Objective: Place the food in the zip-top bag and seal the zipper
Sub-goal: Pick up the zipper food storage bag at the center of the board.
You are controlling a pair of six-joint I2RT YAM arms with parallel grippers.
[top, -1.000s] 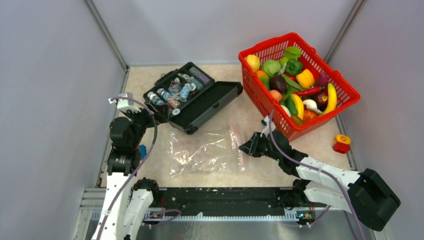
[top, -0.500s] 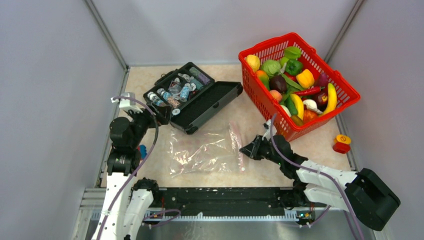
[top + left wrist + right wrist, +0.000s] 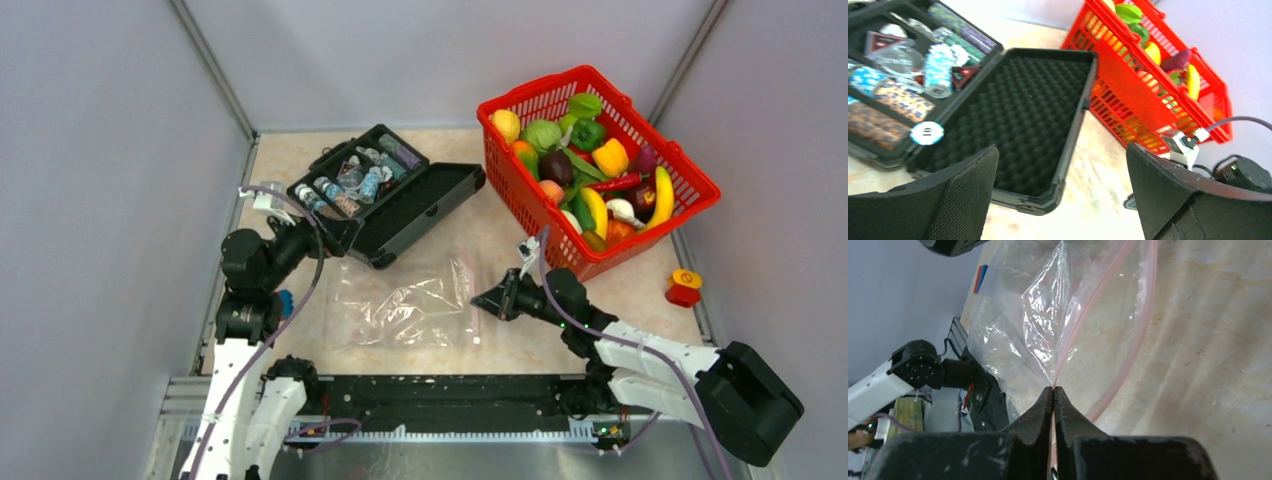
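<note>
Nearest to us, the right tool (image 3: 1053, 388) is pressed together on one lip of the zipper (image 3: 1147, 305), whose long axis runs from 12 to 6 o'clock. The zip-top bag (image 3: 400, 310) lies on the worktop (image 3: 500, 230) at 9 o'clock from it, clear, crinkled, empty. The left tool (image 3: 1062, 149) stands wide apart at 10 o'clock. The food (image 3: 585, 170) sits in the red basket (image 3: 545, 88) at 1 o'clock, nearer the right arm.
</note>
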